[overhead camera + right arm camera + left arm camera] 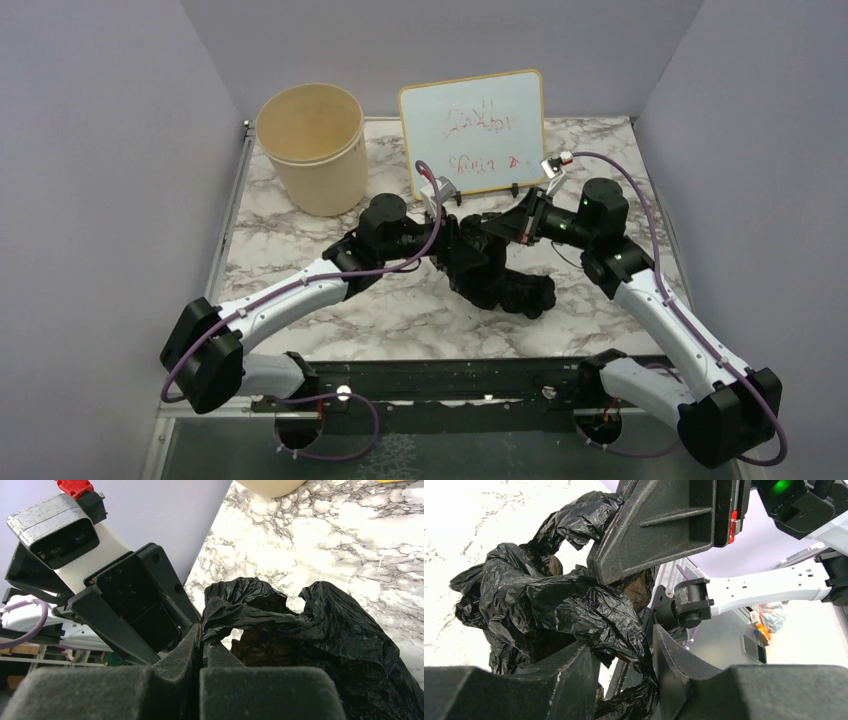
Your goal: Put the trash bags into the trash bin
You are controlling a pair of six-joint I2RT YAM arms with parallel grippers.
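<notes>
We start with the table (400,315), a marble top that holds everything. Our two arms reach in from the near edge and meet over the middle. The left arm (290,295) comes from the left and the right arm (650,300) from the right. They lean close together because both are working on one soft thing.

The bin (312,150) stands upright at the far left corner, mouth up, and we see nothing inside it. It is well apart from the arms. Just beside it, on its right, a whiteboard (475,135) with red scribbles leans up. It has no part in the job.

The bag (500,285) is a black, shiny, crumpled bundle held up over the middle of the table, between the two grippers. It is not in the bin yet, so we think the job is near its start: get a good hold, then carry.

The right gripper (201,636) is squeezed tight on a thin fold at the bag's top edge. We think it holds that edge so the floppy bag cannot slip away.

The left gripper (624,677) has its jaws apart, with bag plastic hanging in the gap. We cannot tell if they press on it, but it looks loose. A floppy bag can slide out, so we think the left jaws need to close before any lift toward the bin.
</notes>
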